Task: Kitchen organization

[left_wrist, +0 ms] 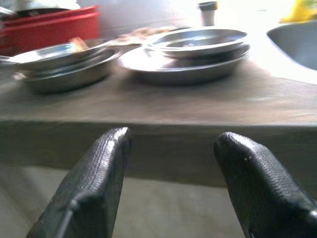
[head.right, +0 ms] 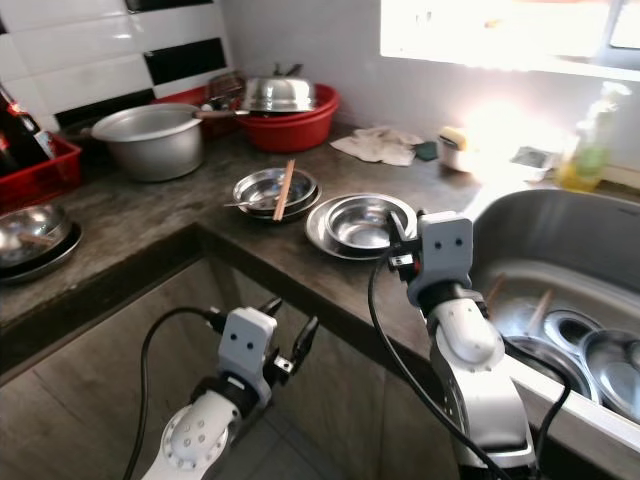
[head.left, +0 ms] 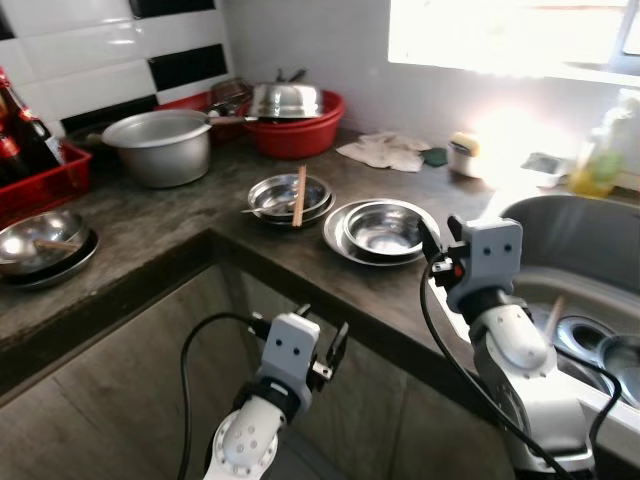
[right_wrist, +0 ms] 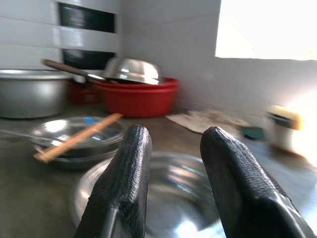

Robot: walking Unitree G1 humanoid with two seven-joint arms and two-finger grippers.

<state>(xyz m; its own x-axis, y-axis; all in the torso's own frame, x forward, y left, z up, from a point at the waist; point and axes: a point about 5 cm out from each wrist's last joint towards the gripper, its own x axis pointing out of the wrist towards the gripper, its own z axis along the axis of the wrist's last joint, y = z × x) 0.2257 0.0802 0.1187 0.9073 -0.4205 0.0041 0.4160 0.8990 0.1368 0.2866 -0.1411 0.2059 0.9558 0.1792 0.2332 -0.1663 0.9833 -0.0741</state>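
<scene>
Diagonally — chopstick (head.left: pixel 299 196) across bowl (head.left: pixel 289 196)

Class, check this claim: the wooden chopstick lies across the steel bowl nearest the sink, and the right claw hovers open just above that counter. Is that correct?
Not quite. The wooden chopstick lies across the steel bowl farther from the sink, nearer the red basin; the left eye view shows it. The bowl by the sink holds no chopstick. The right claw does hover open above the counter.

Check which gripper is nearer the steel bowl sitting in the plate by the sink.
Right. The right gripper hovers open at the near rim of the steel bowl. The left gripper hangs open below the counter edge, well short of it.
</scene>
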